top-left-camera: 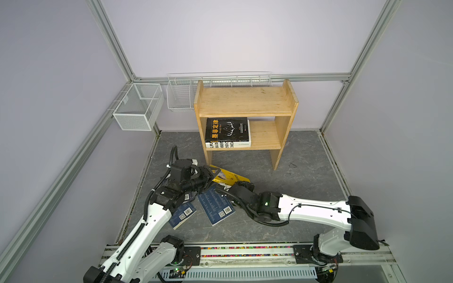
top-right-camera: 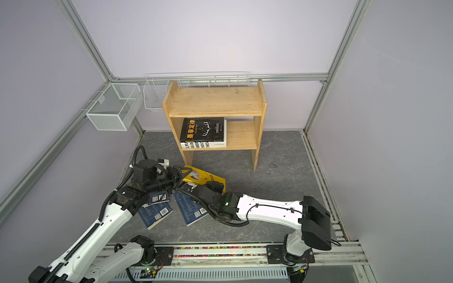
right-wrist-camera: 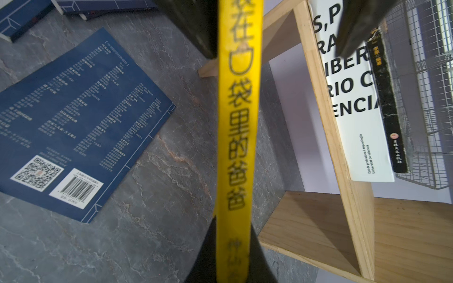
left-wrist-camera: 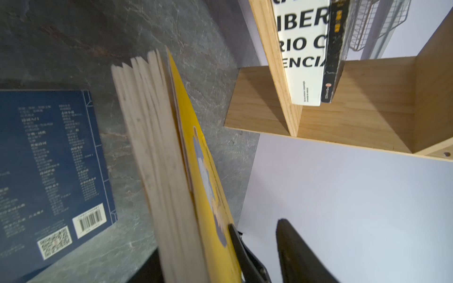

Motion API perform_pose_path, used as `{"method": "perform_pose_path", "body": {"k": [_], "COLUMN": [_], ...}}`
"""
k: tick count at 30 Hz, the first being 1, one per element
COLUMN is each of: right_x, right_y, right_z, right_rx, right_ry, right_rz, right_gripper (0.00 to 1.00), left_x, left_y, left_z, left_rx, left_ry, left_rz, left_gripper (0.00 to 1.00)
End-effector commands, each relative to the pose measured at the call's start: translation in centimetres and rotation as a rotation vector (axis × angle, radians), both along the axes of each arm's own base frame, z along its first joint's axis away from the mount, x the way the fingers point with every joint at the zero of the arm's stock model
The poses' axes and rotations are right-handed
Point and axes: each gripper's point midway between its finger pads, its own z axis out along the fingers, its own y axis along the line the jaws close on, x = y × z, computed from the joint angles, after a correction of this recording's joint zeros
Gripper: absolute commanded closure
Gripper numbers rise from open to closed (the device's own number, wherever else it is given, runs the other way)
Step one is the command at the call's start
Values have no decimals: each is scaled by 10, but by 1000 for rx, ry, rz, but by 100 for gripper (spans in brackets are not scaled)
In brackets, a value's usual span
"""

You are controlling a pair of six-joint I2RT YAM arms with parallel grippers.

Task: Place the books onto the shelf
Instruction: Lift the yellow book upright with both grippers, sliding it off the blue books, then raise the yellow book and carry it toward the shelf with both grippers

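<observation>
Pale lilac walls (top-left-camera: 232, 36) are enclosing a grey marbled table (top-left-camera: 306, 191), aluminium rails (top-left-camera: 306, 77) are framing them, and white wire baskets (top-left-camera: 137, 110) are seemingly hanging near its far-left corner.

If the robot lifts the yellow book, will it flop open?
Probably a bit floppy: the yellow book has a thin soft cover and its pages fan apart. It looks light, since the spine is narrow. Gripped at the spine by the right end effector, it likely won't slip.

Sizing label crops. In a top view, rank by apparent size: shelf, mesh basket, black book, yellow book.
1. shelf
2. mesh basket
3. black book
4. yellow book: this one is tilted and partly covered.
</observation>
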Motion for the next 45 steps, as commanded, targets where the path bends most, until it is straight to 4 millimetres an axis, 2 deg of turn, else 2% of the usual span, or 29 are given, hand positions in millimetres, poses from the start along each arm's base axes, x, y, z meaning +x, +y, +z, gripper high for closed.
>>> {"method": "perform_pose_path", "body": {"k": [1,5,9,10,13,15,19,20,22,25,28,31,34,36,39,45], "right_x": [0,0,1,0,-7,-17,-41,-46,-49,-42,-39,-40,-40,-36,-26,-22], "right_y": [15,15,15,14,9,5,-4,-7,-20,-43,-59,-62,-57,-52,-47,-40], "right_z": [21,20,23,27,40,52,88,98,122,152,180,202,217,221,222,247], "right_rx": [49,44,83,111,244,360,636,696,818,978,1134,1257,1340,1379,1446,1615], "right_ry": [-98,-116,-115,-104,-7,106,340,377,409,407,429,485,566,618,700,816], "right_rz": [17,12,-9,-16,-13,6,102,129,155,141,166,235,294,306,303,458], "right_gripper": [88,87,76,67,31,19,2,1,6,11,11,11,11,11,11,11], "left_x": [6,8,6,5,-1,-8,-27,-30,-36,-46,-49,-62,-69,-73,-75,-59], "left_y": [-3,0,2,4,10,14,20,20,18,17,22,31,33,35,37,22], "left_z": [10,6,9,11,19,25,46,52,73,119,170,230,273,292,310,314], "left_rx": [-7,-3,-1,5,29,58,68,69,57,32,39,4,-44,-60,-103,-189], "left_ry": [-33,-25,-36,-41,-77,-108,-186,-209,-288,-451,-644,-897,-1088,-1190,-1289,-1306], "left_rz": [-13,-5,-6,-7,-31,-64,-115,-125,-158,-192,-171,-116,-86,-70,-43,-98], "left_gripper": [56,75,92,95,99,100,100,100,100,100,100,100,100,100,100,100]}}
